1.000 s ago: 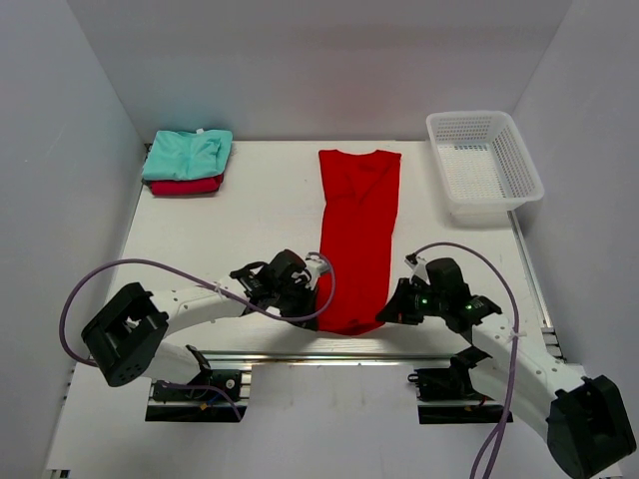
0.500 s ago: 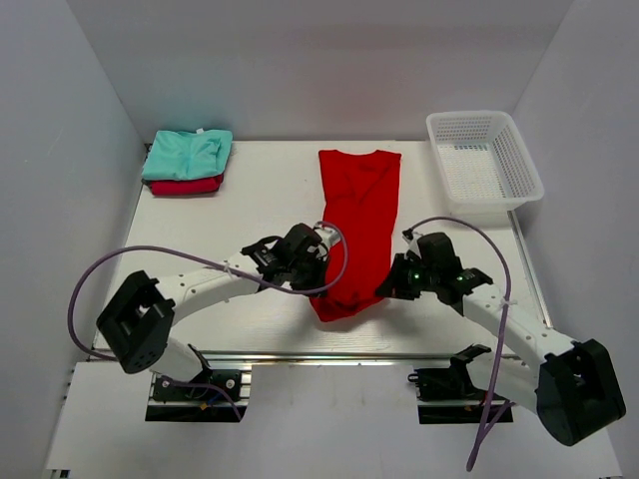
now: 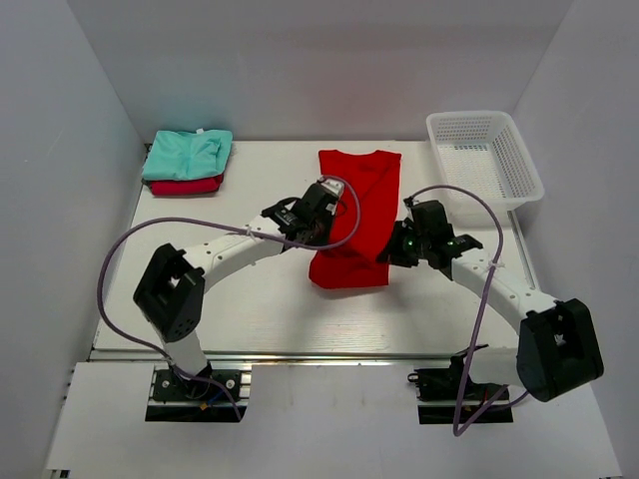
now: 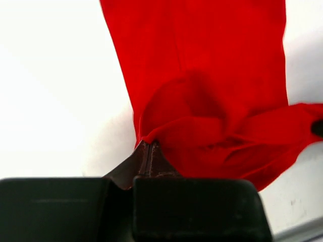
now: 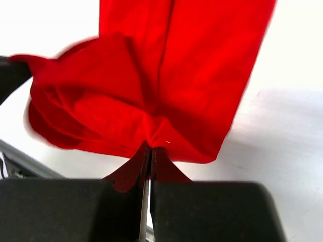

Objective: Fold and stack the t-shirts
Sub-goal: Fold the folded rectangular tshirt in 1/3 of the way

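So, both sets of jaws are pinched right shut on cloth. The left gripper (image 4: 150, 148) has the left corner of the near hem of the red t-shirt (image 3: 357, 185), and the right gripper (image 5: 151, 151) has the right corner. The hem hangs bunched up between them, raised off the table (image 3: 250, 299).

The bit that matters: the rest of the shirt lies flat straight ahead of both jaws, its long axis running directly away from them to the collar at the far end. Behind and below the jaws the cloth doubles back in a loose fold. Neither arm is really nearer, one on each long edge, though the left jaws look a touch further out along the shirt than the right.

Best guess is the next move takes the hem forward along that axis onto the collar end — and the two sides need to land level or the fold goes crooked.

The mint t-shirt (image 3: 188, 155) sits folded on the crimson t-shirt (image 3: 185, 187), well off to the left of the left jaws.
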You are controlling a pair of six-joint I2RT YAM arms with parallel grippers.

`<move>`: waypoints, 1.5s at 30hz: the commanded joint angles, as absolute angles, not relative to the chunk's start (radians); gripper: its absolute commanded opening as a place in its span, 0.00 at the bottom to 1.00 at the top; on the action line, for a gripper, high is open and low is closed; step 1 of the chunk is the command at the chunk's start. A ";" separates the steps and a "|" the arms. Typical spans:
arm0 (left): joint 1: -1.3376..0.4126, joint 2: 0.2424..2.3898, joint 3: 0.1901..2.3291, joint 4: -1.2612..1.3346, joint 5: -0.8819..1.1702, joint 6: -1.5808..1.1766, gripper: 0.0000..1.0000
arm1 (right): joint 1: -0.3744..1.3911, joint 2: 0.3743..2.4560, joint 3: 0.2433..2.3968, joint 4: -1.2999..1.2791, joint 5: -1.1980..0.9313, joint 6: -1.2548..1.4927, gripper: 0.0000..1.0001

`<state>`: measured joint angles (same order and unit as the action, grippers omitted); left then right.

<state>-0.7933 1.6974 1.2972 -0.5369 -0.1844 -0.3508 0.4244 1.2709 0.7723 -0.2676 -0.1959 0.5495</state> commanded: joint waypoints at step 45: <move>-0.572 2.170 1.852 -0.215 -0.078 0.017 0.00 | 0.221 1.842 1.436 -0.295 -0.190 0.428 0.00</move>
<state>-0.5900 2.1487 1.8267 -0.2749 -0.1242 0.0029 0.2348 1.8217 1.3865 -0.3305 -0.1638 0.4450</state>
